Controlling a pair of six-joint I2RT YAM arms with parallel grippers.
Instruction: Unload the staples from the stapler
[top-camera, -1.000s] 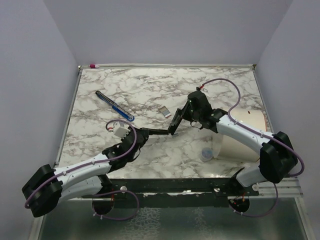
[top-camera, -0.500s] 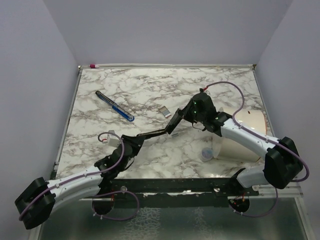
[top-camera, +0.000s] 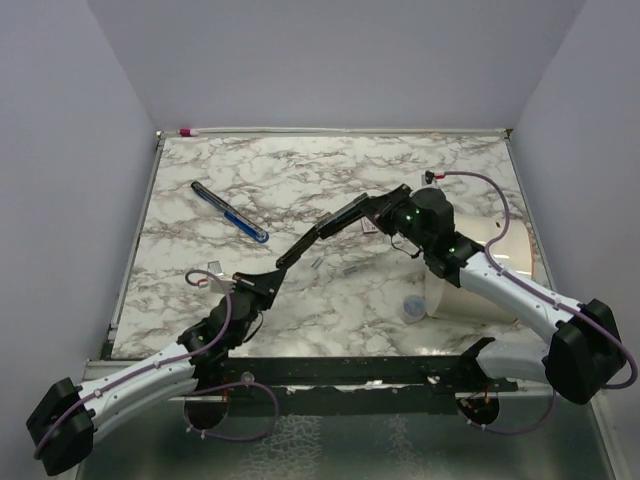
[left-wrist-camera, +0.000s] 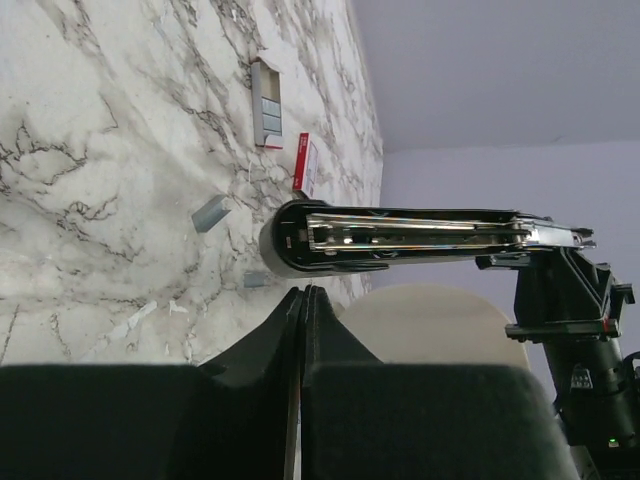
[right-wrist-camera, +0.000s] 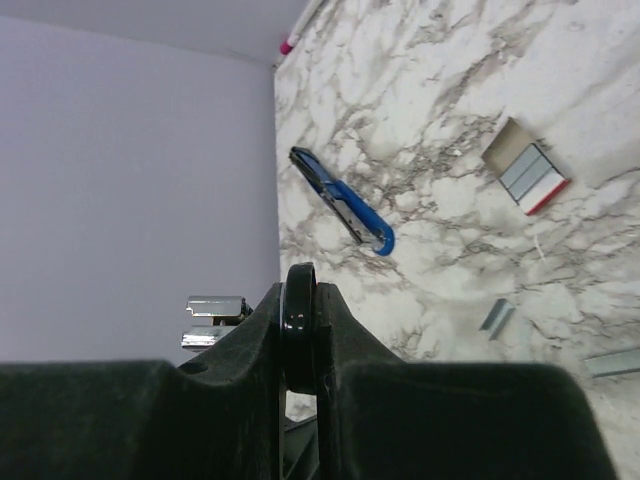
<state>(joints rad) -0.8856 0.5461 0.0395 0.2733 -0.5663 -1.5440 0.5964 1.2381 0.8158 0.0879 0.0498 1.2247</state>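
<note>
the table (top-camera: 300, 170) is grey-veined white, one stapler blue, the other seemingly black and silver.

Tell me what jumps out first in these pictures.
A long black stapler hangs in mid-air over the middle of the marble table. The right end effector clamps it at one end, and its silvery channel is exposed. A few loose staples lie on the table under it, and a blue stapler lies further left.

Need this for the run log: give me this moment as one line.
right end effector: shut on opened stapler | left end effector: shut, nothing seen held | staples: some loose on table
</note>
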